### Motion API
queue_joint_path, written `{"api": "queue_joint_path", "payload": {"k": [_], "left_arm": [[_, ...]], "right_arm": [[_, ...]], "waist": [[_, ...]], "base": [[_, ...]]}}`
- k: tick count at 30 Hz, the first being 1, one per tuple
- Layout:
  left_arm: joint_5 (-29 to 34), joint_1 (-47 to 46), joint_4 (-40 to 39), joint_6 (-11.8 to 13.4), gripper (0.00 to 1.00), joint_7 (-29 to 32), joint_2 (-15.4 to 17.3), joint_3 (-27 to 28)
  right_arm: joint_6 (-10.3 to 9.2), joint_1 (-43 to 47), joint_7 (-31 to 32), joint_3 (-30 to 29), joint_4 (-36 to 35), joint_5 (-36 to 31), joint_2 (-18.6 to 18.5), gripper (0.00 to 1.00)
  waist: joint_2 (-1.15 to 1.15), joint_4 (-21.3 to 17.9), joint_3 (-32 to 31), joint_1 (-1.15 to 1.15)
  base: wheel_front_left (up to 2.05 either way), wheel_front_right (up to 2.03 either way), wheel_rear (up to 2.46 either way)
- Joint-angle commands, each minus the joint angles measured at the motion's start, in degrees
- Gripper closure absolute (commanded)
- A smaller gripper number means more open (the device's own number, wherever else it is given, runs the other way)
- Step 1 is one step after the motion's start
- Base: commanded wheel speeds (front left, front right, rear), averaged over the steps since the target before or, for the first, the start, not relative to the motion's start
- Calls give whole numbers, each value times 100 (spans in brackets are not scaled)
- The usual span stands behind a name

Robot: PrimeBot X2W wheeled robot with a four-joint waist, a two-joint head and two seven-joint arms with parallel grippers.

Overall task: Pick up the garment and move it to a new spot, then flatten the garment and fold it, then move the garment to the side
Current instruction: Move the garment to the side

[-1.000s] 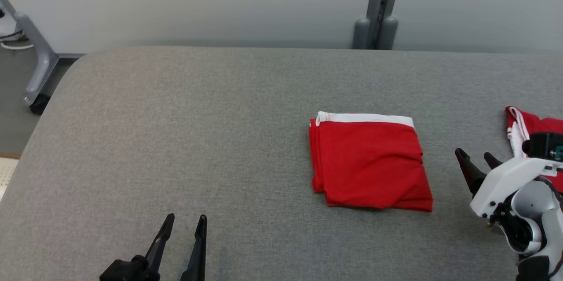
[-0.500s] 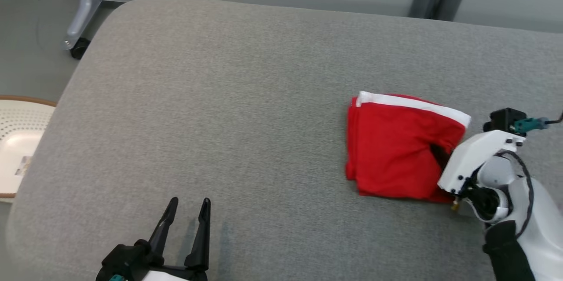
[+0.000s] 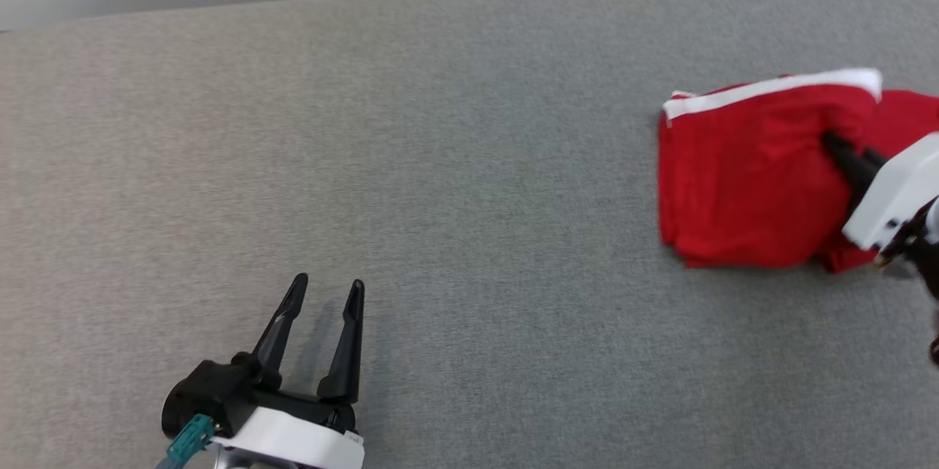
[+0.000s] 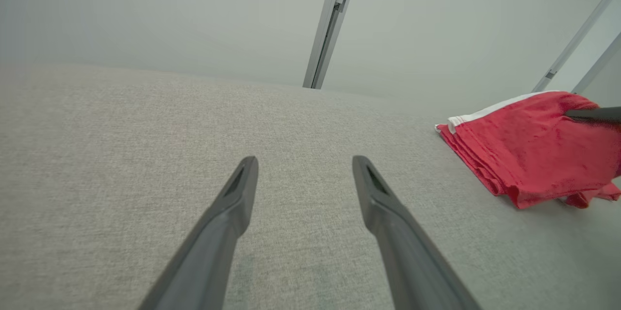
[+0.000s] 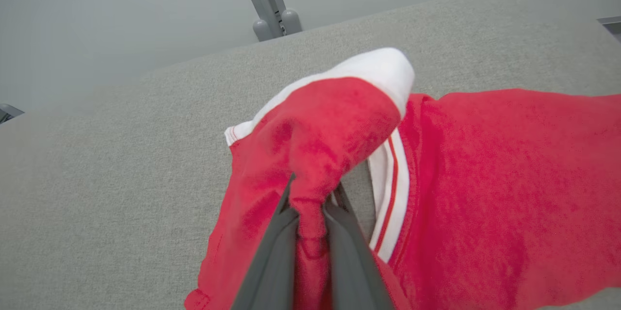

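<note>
- Right gripper [image 3: 847, 150]: fingers closed on a bunched pinch of cloth at the right-hand edge of the folded red garment [image 3: 741, 183]. That edge is humped up off the bench [image 3: 440, 161].
- Left gripper [image 3: 328, 282]: fingers spread wide, holding nothing, low over bare bench and well apart from the work.
- Location of work: the folded red garment lies at the right of the bench, white waistband [image 3: 770, 87] along its far edge, folding apparently done – the move to the side appears to be the step in hand.
- Risk one: the hold is one-sided and may take only the upper layers. On a lift or drag the lower layers could trail and the fold open.
- Risk two: a second red garment [image 5: 509, 179] with white stripes lies just beside the pinch – contact cannot be confirmed. A sideways pull could catch it or ride over it.
</note>
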Motion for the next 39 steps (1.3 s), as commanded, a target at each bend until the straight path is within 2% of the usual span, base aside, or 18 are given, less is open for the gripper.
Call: {"api": "queue_joint_path", "payload": {"k": [1,7,11,14,15,16,17,20,24,27,32,35,39], "left_arm": [[53,-114,16,-19,0,-26,24,-21],[96,-176,75,-68,0,-26,28,-102],[173,-87,184,-106,0,-27,23,-148],[190,-79,203,-135,0,-26,25,-184],[195,-76,199,-139,0,-26,24,-195],[194,-76,190,-146,0,-26,21,-207],[197,-75,175,-151,0,-26,21,-208],[203,-48,149,-139,0,-26,24,-175],[128,72,155,-94,0,-26,23,-83],[56,83,155,-76,0,-26,24,-65],[-106,273,156,1,0,-26,25,14],[-191,459,207,112,0,-26,30,135],[-205,873,229,306,0,-26,24,402]], "right_arm": [[3,-171,112,-64,-104,-32,-72,100],[3,-623,975,-358,-377,-245,-555,100],[2,-701,1282,-504,-37,-621,-853,100],[2,-738,1240,-470,337,-1078,-1066,100],[2,-746,1199,-424,451,-1258,-1148,87],[2,-779,1068,-398,531,-1429,-1228,53],[2,-850,859,-461,605,-1636,-1301,0],[2,-898,302,-466,836,-2194,-1352,0],[2,-914,-147,-288,1019,-2542,-1320,0],[1,-884,-544,-295,922,-2526,-1266,0],[2,-451,-2057,-484,406,-2169,-761,0],[1,79,-2798,-297,-92,-1820,-558,0],[2,1106,-3436,-85,-570,-1620,-329,0]], "waist": [[0,-219,223,0],[0,-79,346,0],[0,95,416,0],[0,220,444,0],[0,255,458,0],[0,287,477,0],[0,310,500,0],[0,328,540,0],[0,206,460,0],[0,138,355,0],[0,-23,-190,0],[0,-82,-632,0],[0,-94,-1226,0]], "base": [[0,0,0],[0,0,0],[0,0,0],[0,0,0],[0,0,0],[0,0,0],[0,0,0],[0,0,0],[0,0,0],[0,0,0],[0,0,0],[0,0,0],[0,0,0]]}}
